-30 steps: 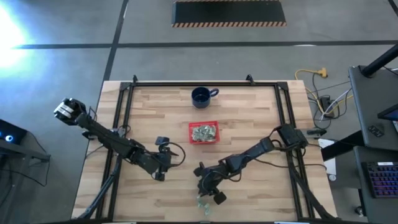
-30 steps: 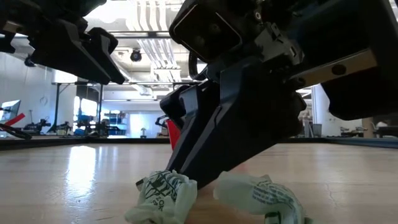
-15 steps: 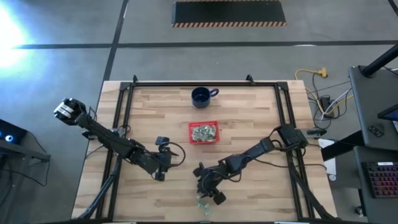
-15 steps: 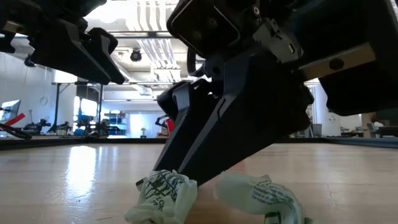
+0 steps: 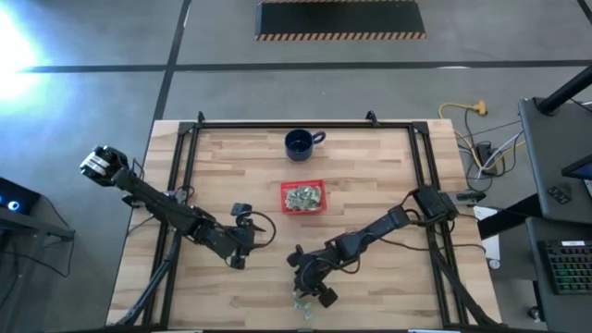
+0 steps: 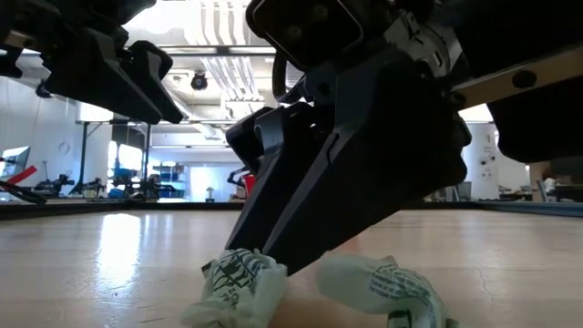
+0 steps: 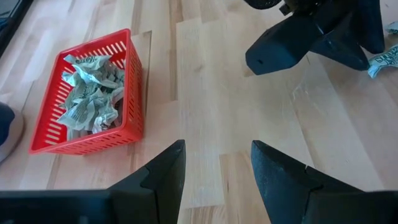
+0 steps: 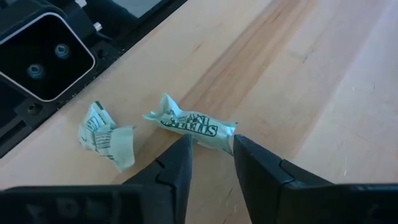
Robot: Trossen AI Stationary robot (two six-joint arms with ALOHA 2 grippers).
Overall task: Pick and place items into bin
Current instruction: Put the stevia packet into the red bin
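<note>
The right pincer [image 8: 211, 152] hung with fingers slightly apart just over one wrapper [image 8: 193, 129] near the table's [image 5: 370, 166] front edge; the left pincer [image 7: 216, 165] waited open beside the red bin [image 7: 87, 99] of wrappers.

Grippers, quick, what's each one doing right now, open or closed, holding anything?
Left gripper: open, empty, over bare table near the bin.
Right gripper: open, jaws just short of a wrapper, nothing held.

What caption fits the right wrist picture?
Right gripper open above a crumpled wrapper, another wrapper nearby.
</note>
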